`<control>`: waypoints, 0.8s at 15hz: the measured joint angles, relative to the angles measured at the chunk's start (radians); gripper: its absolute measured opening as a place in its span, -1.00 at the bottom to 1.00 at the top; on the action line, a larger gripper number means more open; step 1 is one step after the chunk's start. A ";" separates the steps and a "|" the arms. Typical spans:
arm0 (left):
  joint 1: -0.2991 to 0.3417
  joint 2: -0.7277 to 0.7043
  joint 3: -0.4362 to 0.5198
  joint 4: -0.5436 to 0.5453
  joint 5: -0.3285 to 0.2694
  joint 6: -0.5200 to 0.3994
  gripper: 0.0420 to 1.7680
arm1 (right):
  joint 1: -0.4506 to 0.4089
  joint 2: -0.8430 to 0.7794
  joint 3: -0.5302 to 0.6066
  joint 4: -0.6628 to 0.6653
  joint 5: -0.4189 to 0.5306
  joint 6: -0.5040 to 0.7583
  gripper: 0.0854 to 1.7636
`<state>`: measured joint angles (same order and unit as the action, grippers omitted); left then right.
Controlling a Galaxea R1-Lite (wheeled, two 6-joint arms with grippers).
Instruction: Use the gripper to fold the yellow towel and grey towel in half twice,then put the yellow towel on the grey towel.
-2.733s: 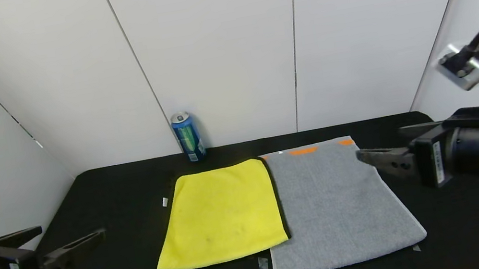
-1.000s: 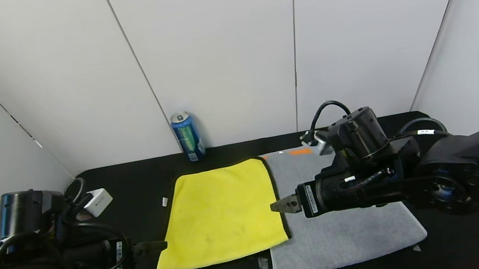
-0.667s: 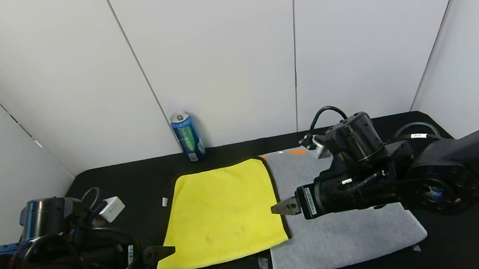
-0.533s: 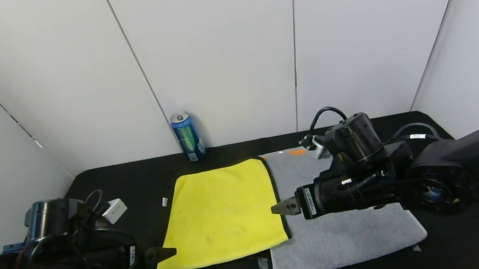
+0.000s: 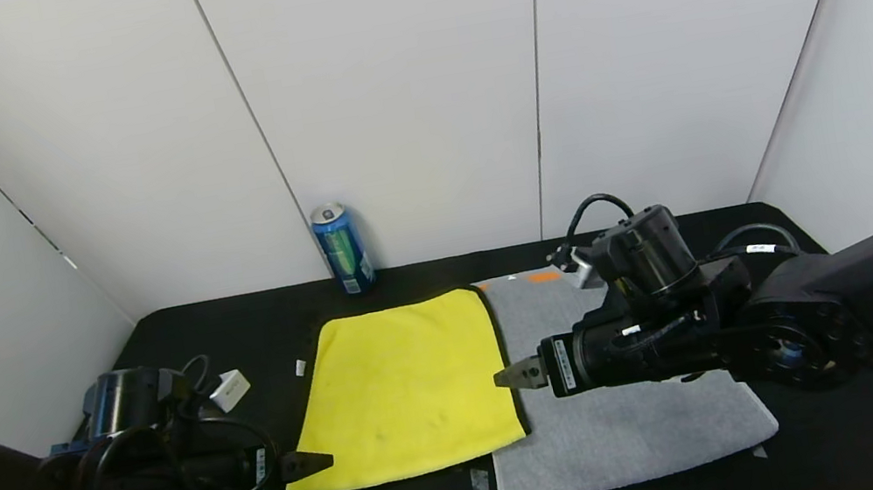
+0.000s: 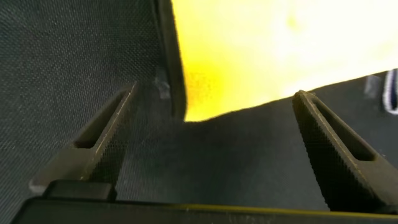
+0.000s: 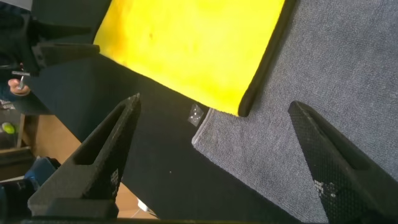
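The yellow towel (image 5: 407,387) lies flat on the black table, its right edge overlapping the grey towel (image 5: 618,427), which lies flat beside it with orange marks at its far edge. My left gripper (image 5: 315,461) is open, low at the yellow towel's near left corner (image 6: 199,106), which sits between the fingers. My right gripper (image 5: 512,378) is open above the yellow towel's right edge; the right wrist view shows the yellow towel's near right corner (image 7: 245,102) and the grey towel (image 7: 323,93) below.
A blue drink can (image 5: 342,249) stands at the back of the black table (image 5: 181,359) by the white wall. Small white tape marks lie near the towels' corners (image 5: 479,479). The table's near left edge shows bare floor beyond.
My left gripper has slid right, reaching the yellow towel's near left corner. My right gripper has come down to the towel's right edge. Both towels lie unmoved.
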<state>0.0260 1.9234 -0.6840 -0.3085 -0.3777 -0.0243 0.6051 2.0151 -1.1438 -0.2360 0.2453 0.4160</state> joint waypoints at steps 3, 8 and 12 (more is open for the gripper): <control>-0.003 0.044 -0.021 -0.001 -0.001 0.000 0.94 | -0.001 -0.001 -0.002 0.000 0.000 0.021 0.94; -0.024 0.083 -0.054 0.000 -0.003 -0.019 0.94 | -0.003 -0.001 -0.004 0.000 0.000 0.021 0.94; -0.046 0.092 -0.067 0.001 -0.005 -0.033 0.94 | -0.004 -0.001 -0.003 0.000 -0.002 0.022 0.94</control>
<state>-0.0200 2.0157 -0.7513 -0.3077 -0.3826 -0.0572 0.6013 2.0138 -1.1464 -0.2360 0.2436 0.4379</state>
